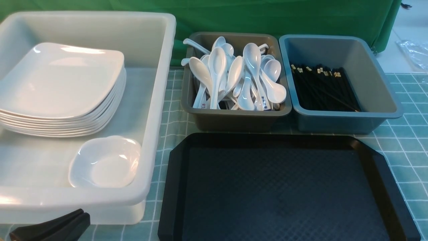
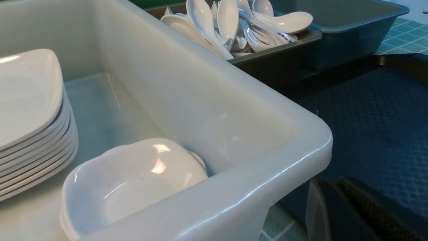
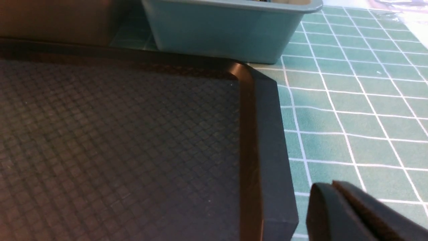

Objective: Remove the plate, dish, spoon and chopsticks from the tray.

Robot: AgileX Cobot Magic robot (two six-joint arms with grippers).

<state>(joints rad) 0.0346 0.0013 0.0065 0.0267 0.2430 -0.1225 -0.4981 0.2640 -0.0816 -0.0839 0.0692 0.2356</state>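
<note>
Left arm (image 1: 53,229) low beside tub (image 1: 157,100)

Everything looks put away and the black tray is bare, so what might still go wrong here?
Little looks left to do, but a few risks show. The spoons are heaped above the rim of their grey bin; a nudge might tip one out. The left gripper sits close to the tub, so a careless move could bump it and shift the plates or the dish. The right gripper hangs beside the tray edge and could catch it.
</note>
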